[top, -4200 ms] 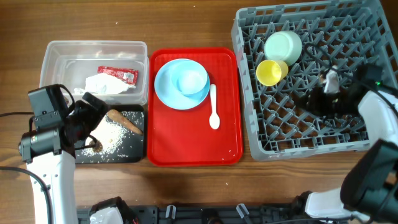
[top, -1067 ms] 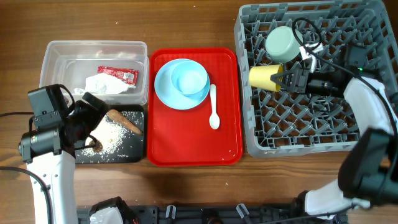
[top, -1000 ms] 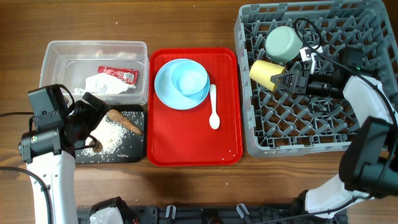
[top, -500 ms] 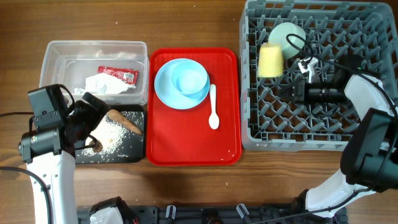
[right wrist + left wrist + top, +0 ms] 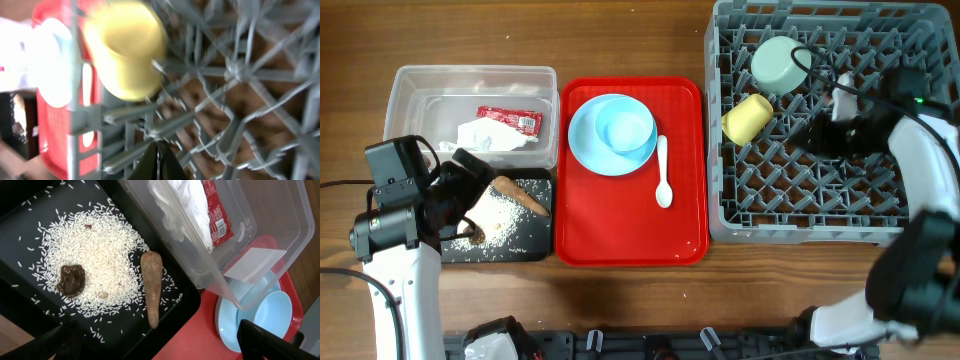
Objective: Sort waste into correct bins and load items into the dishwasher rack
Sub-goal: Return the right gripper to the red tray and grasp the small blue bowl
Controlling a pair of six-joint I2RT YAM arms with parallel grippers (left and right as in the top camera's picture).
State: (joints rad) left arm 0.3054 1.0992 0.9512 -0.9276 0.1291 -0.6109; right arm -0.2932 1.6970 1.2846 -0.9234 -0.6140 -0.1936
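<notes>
Fingers of the left gripper [image 5: 159, 330] stand wide apart and hold nothing. They hang over the black tray [image 5: 20, 245], the bin nearest to the robot on the left side. In this tray lies a spread of white rice grains [image 5: 100, 255], with a dark brown lump [image 5: 71, 279] on it and a long brown scrap [image 5: 151, 287] at its edge. Just behind the tray is the clear tub [image 5: 260, 235]. It contains the crumpled white paper [image 5: 182, 210] and the red sauce packet [image 5: 217, 215], which lies beside the paper.

In the middle of the table [image 5: 620, 40] the red tray [image 5: 630, 225] carries the light blue plate [image 5: 588, 152] with the light blue bowl [image 5: 628, 128] on it. A white spoon [image 5: 663, 172] lies just beside the plate.

On the right, the dishwasher rack [image 5: 800, 215] holds two items toward its far left corner. The yellow cup [image 5: 746, 118] lies on its side across the pegs, and behind it is the pale green bowl [image 5: 778, 64], tilted. The right gripper [image 5: 817, 135] is inside the rack with its fingers pressed together and empty. The cup is near them but apart. The right wrist view is blurred.
</notes>
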